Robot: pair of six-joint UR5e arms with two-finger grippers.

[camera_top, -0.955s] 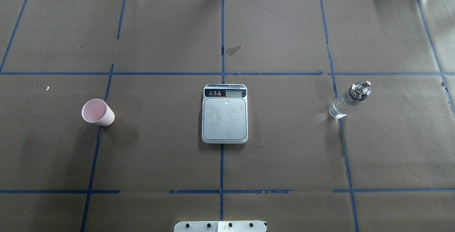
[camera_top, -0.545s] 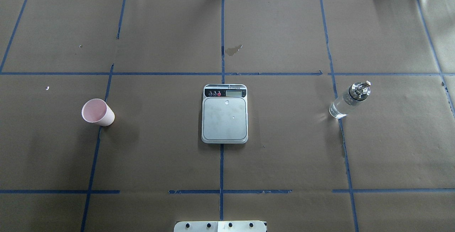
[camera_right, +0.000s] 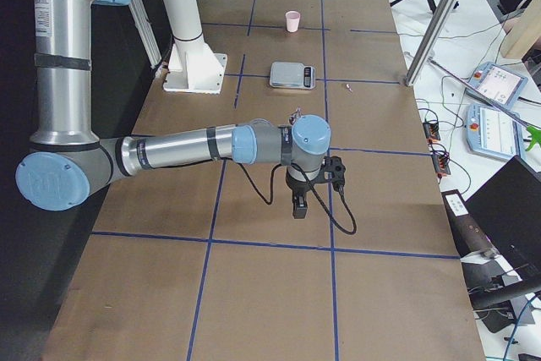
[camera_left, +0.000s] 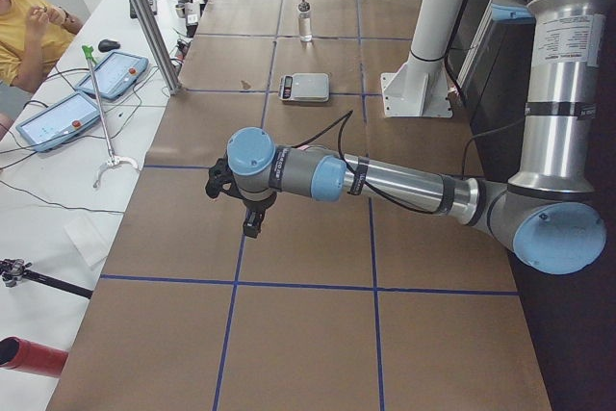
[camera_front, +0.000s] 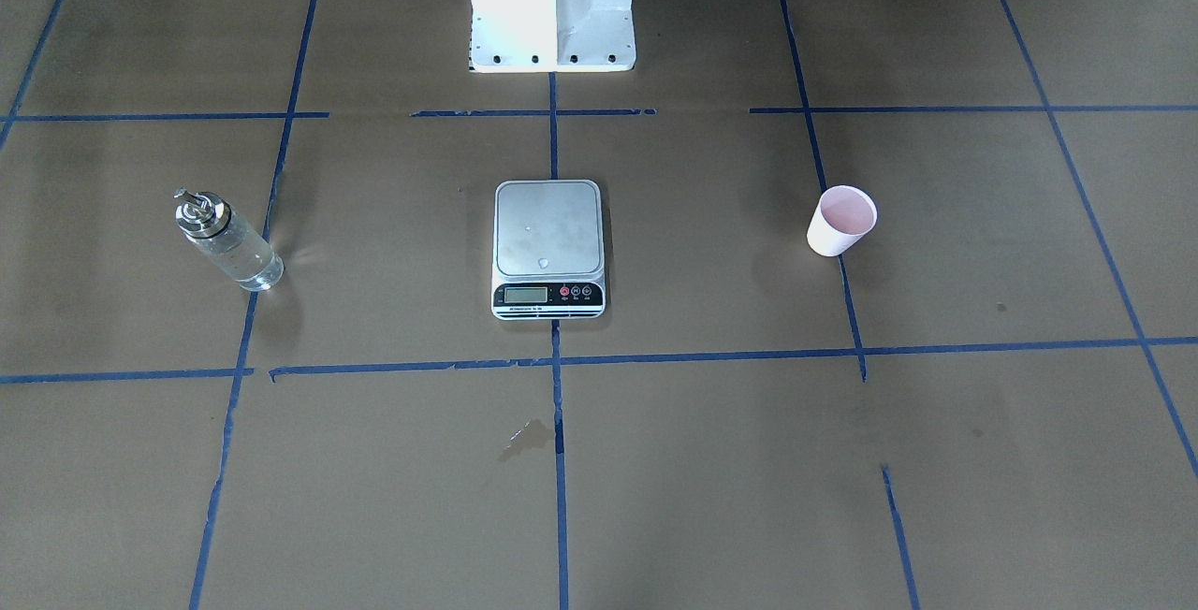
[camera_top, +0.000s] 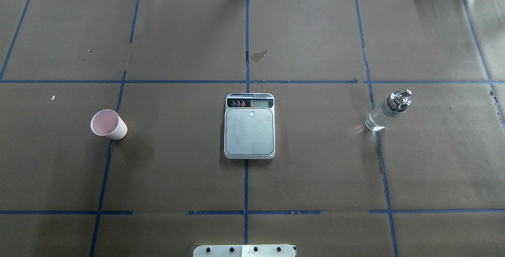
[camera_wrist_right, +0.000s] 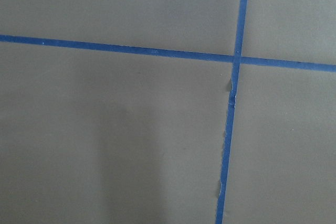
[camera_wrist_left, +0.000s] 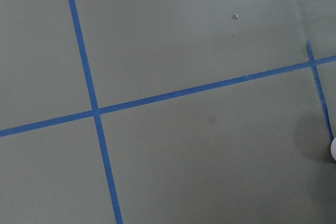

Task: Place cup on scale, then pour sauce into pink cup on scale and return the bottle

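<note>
The pink cup (camera_top: 108,124) stands upright on the brown paper, far left of the scale (camera_top: 249,131); it also shows in the front view (camera_front: 841,221). The scale's platform is bare. The clear glass bottle (camera_top: 388,111) with a silver spout stands far right of the scale and holds clear sauce (camera_front: 245,264). My left gripper (camera_left: 248,218) shows only in the left side view, above the table, and my right gripper (camera_right: 297,207) only in the right side view. I cannot tell whether either is open or shut.
The robot's white base plate (camera_top: 244,251) sits at the near table edge. A dark stain (camera_top: 259,55) lies beyond the scale. Blue tape lines grid the paper. A metal post (camera_left: 144,16) and tablets (camera_left: 58,117) stand on the operators' side.
</note>
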